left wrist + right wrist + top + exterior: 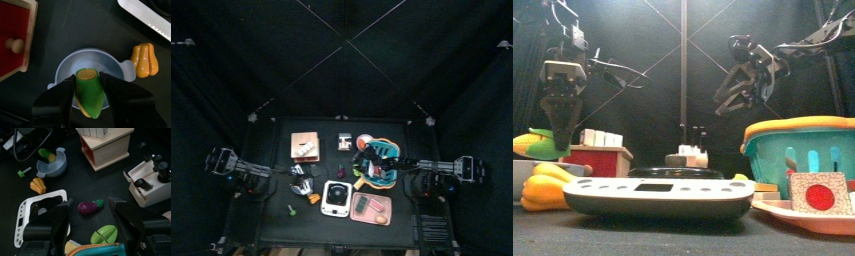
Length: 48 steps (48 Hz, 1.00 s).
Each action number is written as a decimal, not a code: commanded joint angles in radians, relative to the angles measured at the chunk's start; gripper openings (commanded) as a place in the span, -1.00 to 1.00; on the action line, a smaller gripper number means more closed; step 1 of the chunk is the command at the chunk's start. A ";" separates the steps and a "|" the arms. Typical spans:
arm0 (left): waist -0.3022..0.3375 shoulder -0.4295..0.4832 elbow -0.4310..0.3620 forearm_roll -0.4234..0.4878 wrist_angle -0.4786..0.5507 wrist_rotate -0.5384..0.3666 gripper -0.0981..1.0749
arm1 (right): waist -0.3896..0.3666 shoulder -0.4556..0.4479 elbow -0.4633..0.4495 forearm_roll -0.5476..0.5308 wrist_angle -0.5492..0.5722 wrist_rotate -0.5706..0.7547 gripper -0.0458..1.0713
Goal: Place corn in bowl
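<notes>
The corn (91, 95), green-husked with a yellow cut end, stands tilted between the jaws of my left gripper (91, 86). Its far end is over the light blue bowl (65, 67). The jaws are closed on it. From the right wrist view the corn (47, 154) leans above the bowl (59, 165), with the left arm just above. My right gripper (91, 203) hangs open and holds nothing, high over a purple eggplant (89, 207).
A red wooden box (13, 40) and a yellow pepper (145, 59) flank the bowl. A white toy stove sits at the table's front, a teal basket (800, 150) and pink tray (820, 215) at the right. A white knife block (150, 178) stands further back.
</notes>
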 commanded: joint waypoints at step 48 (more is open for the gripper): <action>0.049 0.029 -0.031 0.008 -0.035 -0.003 0.75 | -0.002 -0.011 -0.014 0.000 -0.006 0.000 0.70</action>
